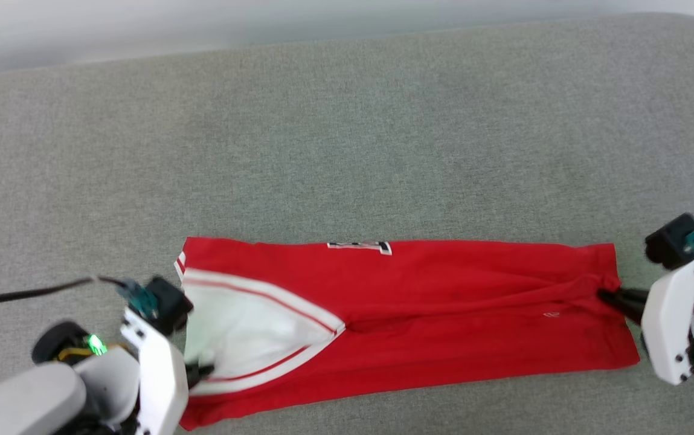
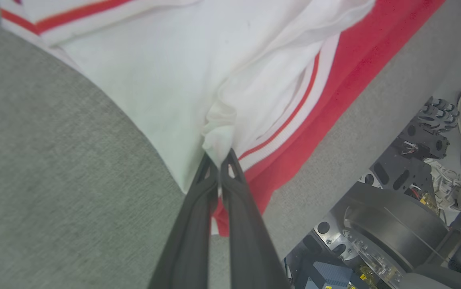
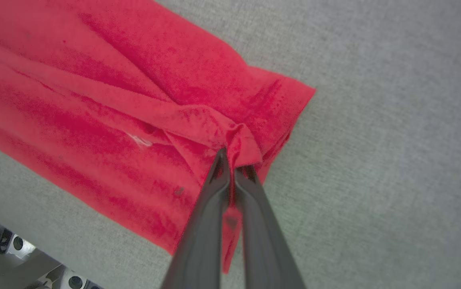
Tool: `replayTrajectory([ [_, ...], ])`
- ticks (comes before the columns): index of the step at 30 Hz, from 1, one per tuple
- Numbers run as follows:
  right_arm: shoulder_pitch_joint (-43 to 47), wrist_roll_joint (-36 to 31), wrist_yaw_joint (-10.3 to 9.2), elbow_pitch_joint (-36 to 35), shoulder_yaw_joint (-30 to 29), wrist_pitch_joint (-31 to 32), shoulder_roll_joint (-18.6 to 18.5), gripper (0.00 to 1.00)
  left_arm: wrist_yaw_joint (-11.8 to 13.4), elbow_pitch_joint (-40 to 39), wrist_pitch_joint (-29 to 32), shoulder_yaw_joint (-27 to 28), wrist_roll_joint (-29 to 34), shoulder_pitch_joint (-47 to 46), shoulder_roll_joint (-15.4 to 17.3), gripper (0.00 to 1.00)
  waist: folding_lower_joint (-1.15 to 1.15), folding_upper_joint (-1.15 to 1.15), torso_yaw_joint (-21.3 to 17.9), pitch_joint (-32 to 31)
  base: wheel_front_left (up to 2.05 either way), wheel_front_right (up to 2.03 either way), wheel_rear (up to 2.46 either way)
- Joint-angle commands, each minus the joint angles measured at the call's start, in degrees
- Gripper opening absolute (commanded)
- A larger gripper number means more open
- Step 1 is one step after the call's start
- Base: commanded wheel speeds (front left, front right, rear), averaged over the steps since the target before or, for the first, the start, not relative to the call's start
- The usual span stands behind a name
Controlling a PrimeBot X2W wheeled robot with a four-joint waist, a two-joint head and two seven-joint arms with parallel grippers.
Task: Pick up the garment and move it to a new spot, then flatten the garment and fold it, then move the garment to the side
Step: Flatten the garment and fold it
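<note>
Two tight grips on the garment: left tool, right tool.

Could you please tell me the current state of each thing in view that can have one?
Red thin-fabric jersey garment with white sleeve: folded into a long band, lying on the grey padded surface, pinched at both ends.
Left gripper: shut on the garment's white sleeve fabric.
Right gripper: shut on a bunched red edge of the garment.
</note>
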Motion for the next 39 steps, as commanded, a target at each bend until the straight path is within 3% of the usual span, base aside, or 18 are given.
replayTrajectory([
  [1,1.19,-0.53,-0.04,1.34,0.57,-0.74,1.33,0.0,-0.14,1.3,-0.17,-1.15,0.33,1.71,-0.91,0.0,0.01,0.0,0.03,0.57,0.0,0.0,0.0],
  [5,2.31,-0.37,-0.04,4.42,1.39,-2.48,3.62,0.0,-0.64,4.9,-1.61,-2.14,0.32,3.15,-3.68,0.0,0.01,0.0,0.27,0.86,0.0,0.0,0.0],
  [6,2.38,-0.07,-0.04,5.12,1.1,-3.17,4.15,0.34,-0.78,5.58,-2.02,-2.28,0.57,3.23,-4.26,0.22,0.01,0.0,0.27,0.79,0.0,0.0,0.0],
  [7,2.29,0.09,-0.04,5.67,0.8,-3.72,4.46,1.0,-0.92,6.08,-2.29,-2.28,0.49,3.4,-4.8,0.62,0.01,0.0,0.26,0.66,0.0,0.0,0.0],
  [8,1.98,0.07,-0.05,6.07,0.35,-4.67,4.61,1.0,-0.79,6.43,-3.26,-1.98,0.86,3.33,-5.16,1.0,0.01,0.0,0.21,0.47,0.0,0.0,0.0],
  [14,0.42,-0.85,-0.04,3.77,-2.11,-10.3,2.29,1.0,1.7,5.35,-10.11,0.54,3.19,3.4,-4.58,1.0,0.01,0.0,0.07,-1.66,0.0,0.0,0.0],
  [17,0.58,0.32,-0.04,1.68,-5.34,-12.85,0.52,1.0,5.28,4.06,-15.71,2.79,5.22,4.0,-4.01,1.0,0.01,0.0,0.05,-2.44,0.0,0.0,0.0],
  [21,2.31,2.18,-0.04,0.48,-10.14,-14.47,-1.01,1.0,12.02,3.26,-24.58,6.0,8.29,5.31,-4.62,1.0,0.01,0.0,0.19,-2.66,0.0,0.0,0.0],
  [26,5.1,5.33,-0.03,1.6,-14.73,-12.89,-1.54,1.0,20.2,4.32,-35.02,9.61,11.11,7.49,-7.28,1.0,0.01,0.0,0.69,-1.96,0.0,0.0,0.0],
  [29,7.04,7.7,-0.04,2.7,-16.37,-10.69,-1.23,1.0,24.22,5.36,-38.23,11.65,12.64,8.88,-9.26,1.0,0.01,0.0,1.07,-1.4,0.0,0.0,0.0],
  [34,9.39,11.17,-0.03,3.87,-17.41,-7.21,0.14,1.0,28.25,6.58,-39.63,15.92,15.12,11.36,-12.31,1.0,0.01,0.0,1.72,-0.79,0.0,0.0,0.0],
  [39,10.98,14.78,-0.04,5.23,-17.69,-3.33,2.28,1.0,32.15,5.74,-39.77,25.14,22.88,16.29,-17.55,1.0,0.01,0.0,2.57,0.1,0.0,0.0,0.0],
])
